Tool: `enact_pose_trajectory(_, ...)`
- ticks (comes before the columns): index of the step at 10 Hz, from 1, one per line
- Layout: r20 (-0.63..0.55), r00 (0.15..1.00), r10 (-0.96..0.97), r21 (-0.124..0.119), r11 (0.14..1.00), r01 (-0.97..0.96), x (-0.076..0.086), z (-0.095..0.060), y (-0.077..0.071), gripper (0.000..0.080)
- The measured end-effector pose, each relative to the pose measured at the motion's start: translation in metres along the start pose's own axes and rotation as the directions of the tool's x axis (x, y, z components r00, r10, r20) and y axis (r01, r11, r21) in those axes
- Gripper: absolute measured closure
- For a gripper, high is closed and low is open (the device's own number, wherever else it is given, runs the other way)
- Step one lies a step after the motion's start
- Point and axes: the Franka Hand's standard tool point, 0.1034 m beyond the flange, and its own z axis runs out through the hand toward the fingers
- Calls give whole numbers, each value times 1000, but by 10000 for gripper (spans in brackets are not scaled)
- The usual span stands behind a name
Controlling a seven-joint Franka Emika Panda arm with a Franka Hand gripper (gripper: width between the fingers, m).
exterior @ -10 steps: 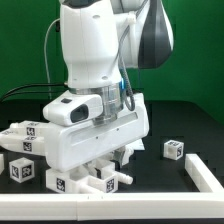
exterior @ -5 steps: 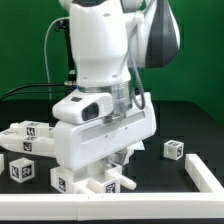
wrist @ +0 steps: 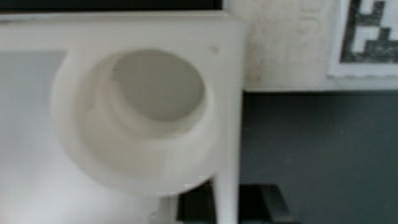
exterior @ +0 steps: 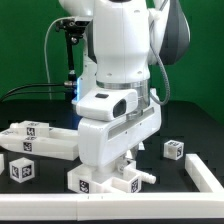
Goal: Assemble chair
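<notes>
a robotics lab: a white robot arm (exterior: pixel 125 50) over a black bench (exterior: pixel 195 132) with a white rim (exterior: pixel 207 176), tagged white blocks (exterior: pixel 30 140), trailing cables (exterior: pixel 47 60).

Black tabletop (exterior: pixel 195 125), exterior view. At 9 o'clock a long white bar (exterior: pixel 40 140) with tags lies flat. At 8 o'clock sits a small tagged block (exterior: pixel 20 170), at 6 o'clock a white pegged part (exterior: pixel 105 183), and at 3 o'clock a tagged cube (exterior: pixel 174 150). A white rim (exterior: pixel 207 177) borders the tabletop at 4 o'clock.
</notes>
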Motion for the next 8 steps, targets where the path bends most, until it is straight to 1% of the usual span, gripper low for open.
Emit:
enact_pose_trajectory(1,-6,999,-43,-14,999,43,3,0,0,768)
enact_pose_trajectory(2,-10,989,-145,-36,989,144,7,-1,-7,768)
enact_pose_trajectory(3,1,962,-272,-44,961,272,12,-5,-16,768)
enact_pose_trajectory(4,6,936,-353,-49,934,353,14,-9,-22,768)
enact_pose_trajectory(5,12,917,-399,-50,915,400,13,-10,-23,768)
enact_pose_trajectory(8,26,839,-544,-43,838,544,9,-8,-20,768)
